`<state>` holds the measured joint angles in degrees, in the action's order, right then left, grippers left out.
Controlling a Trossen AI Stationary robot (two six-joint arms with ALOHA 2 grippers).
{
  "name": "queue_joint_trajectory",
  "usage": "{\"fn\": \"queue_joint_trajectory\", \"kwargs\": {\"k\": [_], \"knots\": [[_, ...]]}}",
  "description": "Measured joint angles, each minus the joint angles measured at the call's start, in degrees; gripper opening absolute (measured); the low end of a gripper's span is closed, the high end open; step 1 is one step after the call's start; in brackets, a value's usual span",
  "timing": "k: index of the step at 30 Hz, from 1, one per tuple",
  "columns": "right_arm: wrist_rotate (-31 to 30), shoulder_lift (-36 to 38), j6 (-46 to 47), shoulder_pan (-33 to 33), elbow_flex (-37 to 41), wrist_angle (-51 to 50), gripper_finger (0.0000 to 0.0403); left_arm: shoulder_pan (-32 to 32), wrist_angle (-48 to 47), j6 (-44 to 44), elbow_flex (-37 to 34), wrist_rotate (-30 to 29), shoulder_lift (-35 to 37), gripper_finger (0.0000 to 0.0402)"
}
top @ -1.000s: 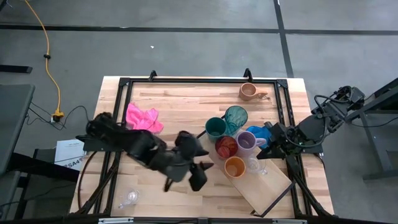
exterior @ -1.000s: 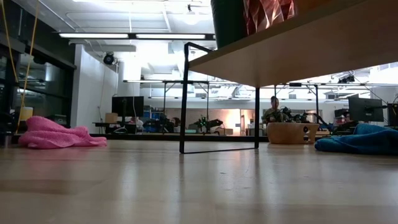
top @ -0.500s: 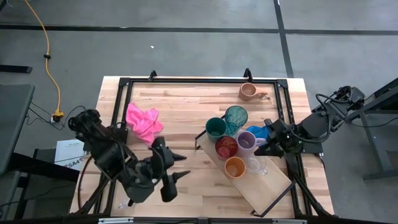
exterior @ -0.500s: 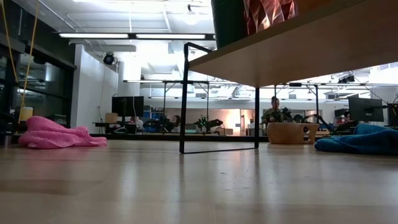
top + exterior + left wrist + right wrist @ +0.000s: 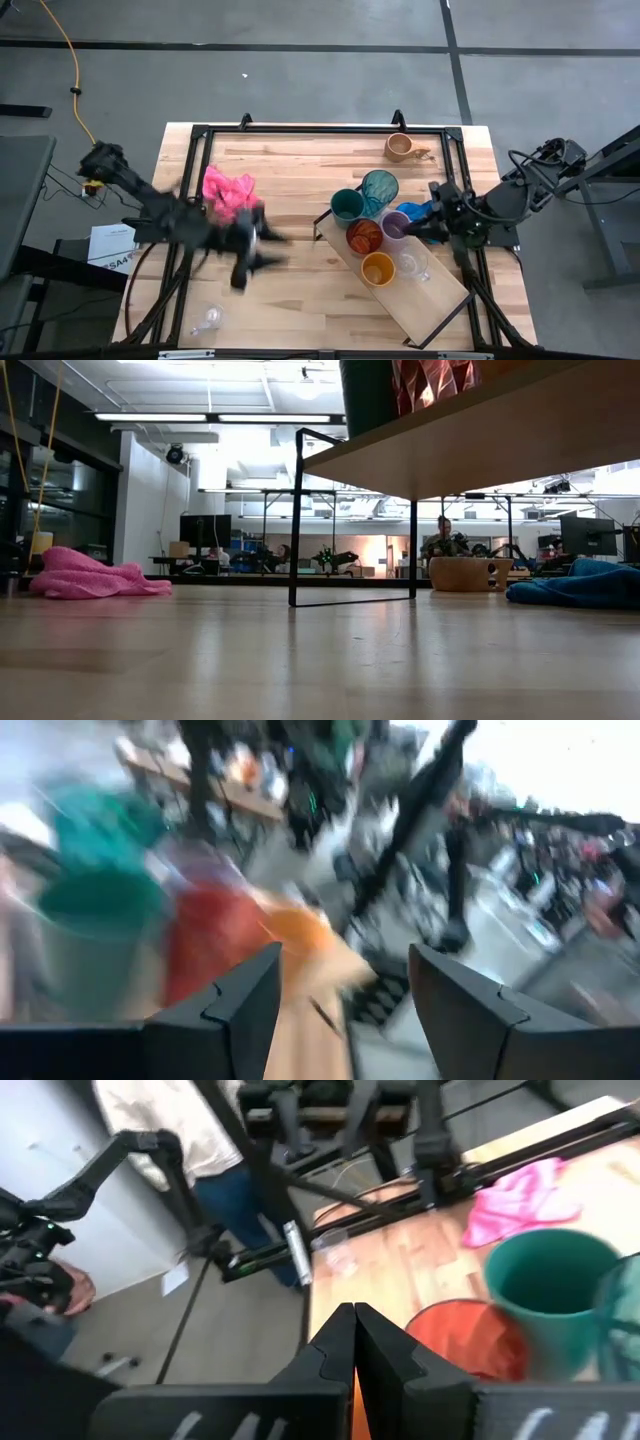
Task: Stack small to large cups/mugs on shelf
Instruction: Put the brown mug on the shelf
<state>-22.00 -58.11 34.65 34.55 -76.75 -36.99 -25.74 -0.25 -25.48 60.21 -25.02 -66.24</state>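
The shelf (image 5: pixel 432 305), a light-wood board on a thin black frame, stands slanted on the table's right half. On it stand a green cup (image 5: pixel 346 205), a teal tumbler (image 5: pixel 380 188), a red-orange mug (image 5: pixel 364 237), a purple mug (image 5: pixel 396 225), an orange mug (image 5: pixel 377 268) and a clear glass (image 5: pixel 412 265). A tan mug (image 5: pixel 400 147) stands at the far edge, and a small clear glass (image 5: pixel 207 318) lies near left. My left gripper (image 5: pixel 345 1020) is open and empty, left of the shelf (image 5: pixel 258 255). My right gripper (image 5: pixel 352 1350) is shut, hovering by the purple mug (image 5: pixel 418 232).
A pink cloth (image 5: pixel 228 190) lies at the left, close to my left arm. A blue cloth (image 5: pixel 416 211) lies beside the shelf under my right gripper. A black metal frame (image 5: pixel 300 130) runs round the tabletop. In the right wrist view a person (image 5: pixel 170 1140) stands beyond the table.
My left gripper has drawn back from the shelf's near-left corner toward the table's left edge, fast enough to blur. It has tipped up from pointing slantwise down to nearly level, and it has stayed open. My right gripper has turned a little in place.
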Motion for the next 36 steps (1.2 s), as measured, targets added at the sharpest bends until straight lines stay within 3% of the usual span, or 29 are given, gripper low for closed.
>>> {"fn": "queue_joint_trajectory", "kwargs": {"k": [6, 8, 18, 22, 26, 31, 36], "knots": [[-3.64, 0.00, -0.14, -0.95, 0.00, -0.52, 0.0000, 15.17, 0.74, 4.68, -3.34, 18.69, 13.37, 0.0204], [-4.55, 0.00, -1.20, -1.31, 0.00, -0.89, 0.0000, 17.95, 0.12, 5.56, -3.37, 22.18, 15.98, 0.0204], [-9.42, 3.47, -5.36, -1.20, 0.02, -11.39, 0.0000, 18.97, -9.51, 5.38, -3.39, 15.48, 20.44, 0.0204], [-9.49, 8.13, -8.56, -0.15, 2.15, -10.83, 0.0000, 18.97, -9.92, -1.22, -3.43, 15.32, 20.25, 0.0204], [-7.58, 16.83, -11.96, 0.04, 12.56, -1.24, 0.0000, 18.97, -9.78, -5.26, -3.43, 14.93, 20.22, 0.0204], [-4.45, 28.54, -18.07, -1.16, 27.48, 19.16, 0.0000, 18.97, -9.77, -2.42, -3.43, 12.20, 20.22, 0.0204], [-1.50, 35.71, -24.72, -3.18, 34.63, 34.01, 0.0000, 18.97, -9.01, 1.00, -3.43, 8.88, 20.22, 0.0204]]}}
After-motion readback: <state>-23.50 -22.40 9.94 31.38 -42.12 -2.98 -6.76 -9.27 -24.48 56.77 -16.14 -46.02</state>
